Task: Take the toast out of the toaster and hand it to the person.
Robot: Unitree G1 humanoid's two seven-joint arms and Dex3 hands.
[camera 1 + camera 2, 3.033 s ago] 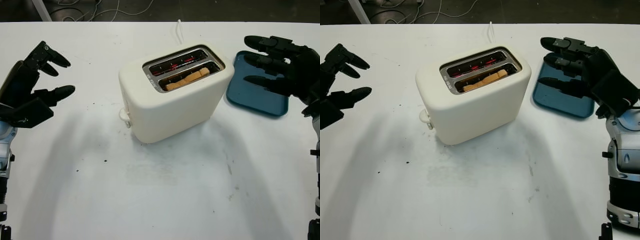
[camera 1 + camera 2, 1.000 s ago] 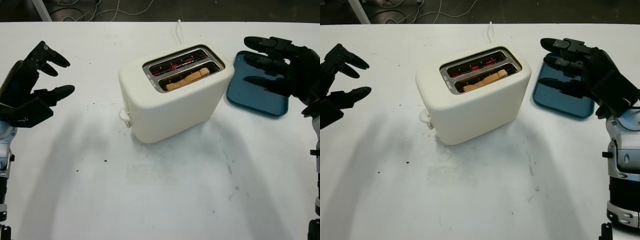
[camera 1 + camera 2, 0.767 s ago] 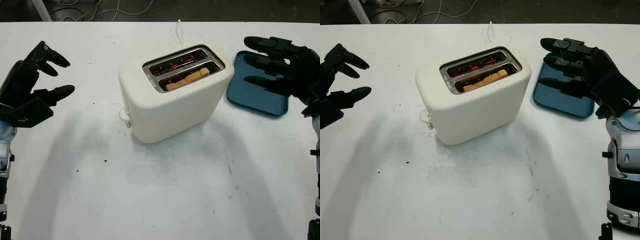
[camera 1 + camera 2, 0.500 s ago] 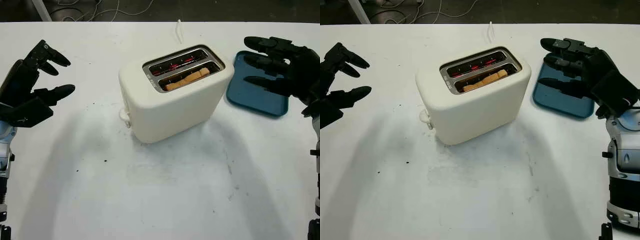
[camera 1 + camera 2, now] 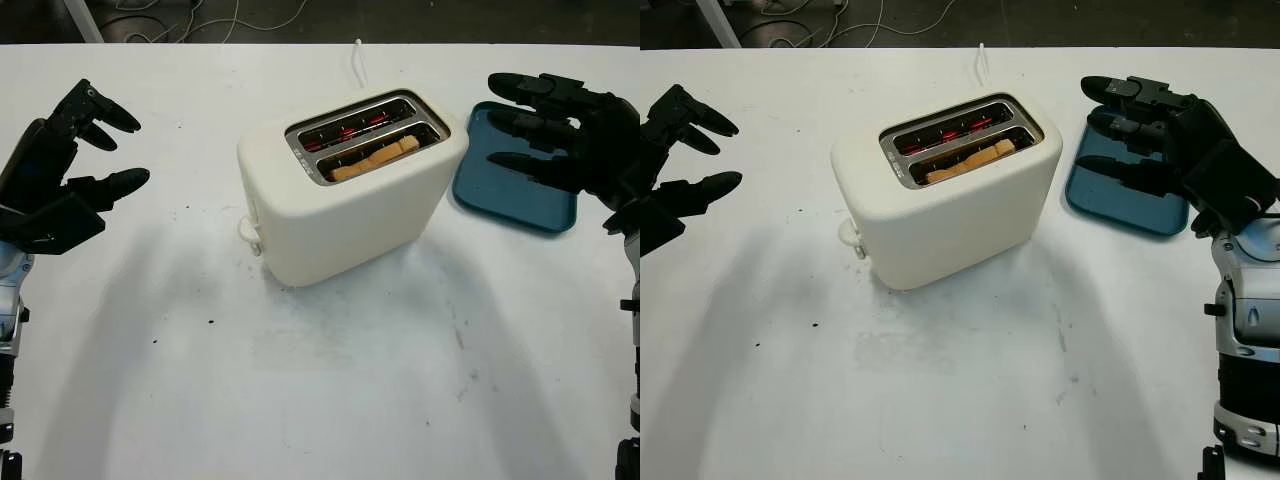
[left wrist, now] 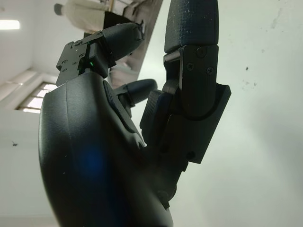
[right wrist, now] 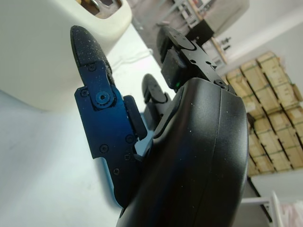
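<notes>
White table (image 5: 330,400) is taking up the whole scene, a few dark specks showing on it. Cream toaster (image 5: 345,200) is sitting near the middle, turned at an angle, two slots facing up. Far slot is glowing red inside. Toast (image 5: 375,158) is sitting low in the near slot, just its top edge showing, nothing touching it.

Blue tray (image 5: 515,185) is lying flat to the right of the toaster, close beside it but apart.

Left hand (image 5: 60,170) is hovering over the table well to the left of the toaster, palm turned inward toward it, holding nothing, fingers partly curled. Forearm is coming up from the bottom left corner.

Right hand (image 5: 1180,145) is hanging over the tray, fingers pointing toward the toaster's right end, stretched out and holding nothing. A gap is showing between fingertips and toaster.

White cord (image 5: 357,60) is trailing off behind the toaster.
</notes>
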